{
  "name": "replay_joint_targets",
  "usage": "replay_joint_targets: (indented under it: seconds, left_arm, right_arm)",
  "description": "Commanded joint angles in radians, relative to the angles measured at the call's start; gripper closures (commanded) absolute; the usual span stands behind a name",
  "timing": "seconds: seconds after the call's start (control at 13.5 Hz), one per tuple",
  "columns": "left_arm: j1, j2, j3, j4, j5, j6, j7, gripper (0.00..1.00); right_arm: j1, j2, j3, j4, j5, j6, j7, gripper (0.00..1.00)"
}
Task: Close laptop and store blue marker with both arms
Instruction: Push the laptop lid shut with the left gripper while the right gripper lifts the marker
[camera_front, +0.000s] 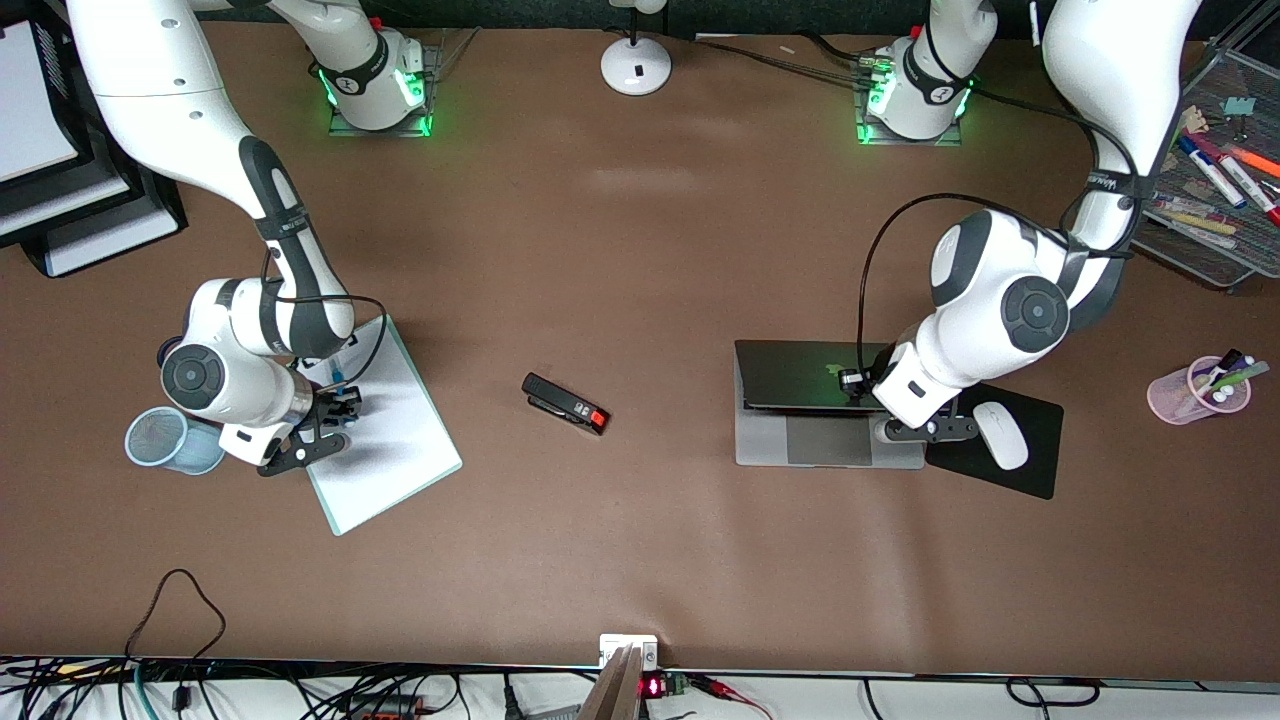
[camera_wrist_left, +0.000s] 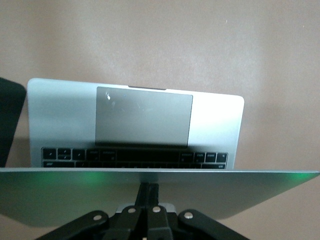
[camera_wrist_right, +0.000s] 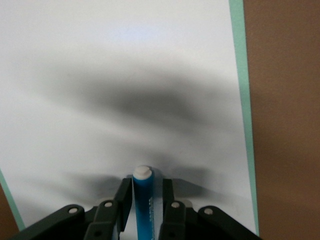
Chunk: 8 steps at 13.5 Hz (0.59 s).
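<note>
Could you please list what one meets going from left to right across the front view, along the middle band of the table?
Mesh cup → right claw over the whiteboard → black stapler → laptop → white mouse → pink cup.

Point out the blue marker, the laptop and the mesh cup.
blue marker (camera_wrist_right: 143, 200): right wrist view, on its blue barrel between the fingers.
laptop (camera_wrist_left: 144, 116): left wrist view, on its trackpad.
mesh cup (camera_front: 160, 437): front view, on its round rim opening.

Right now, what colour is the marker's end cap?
White, on the blue marker; best in the right wrist view.
</note>
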Motion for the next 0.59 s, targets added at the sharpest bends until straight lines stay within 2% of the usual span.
replay_joint_targets:
  seconds: [0.0,0.3,0.52]
  left_arm:
    - [0.004,0.045,-0.003,0.028,0.026,0.047,0.031,1.0]
    - [0.01,0.086,0.003,0.028,0.026,0.088,0.051,1.0]
    - [0.013,0.115,0.015,0.03,0.024,0.096,0.061,1.0]
  right_arm:
    - [0.001,0.012,0.001,0.012,0.01,0.002,-0.006,0.68]
    - [0.001,0.014,0.001,0.012,0.012,0.003,-0.005,0.69]
    - [0.001,0.014,0.001,0.02,0.01,0.002,-0.002,0.77]
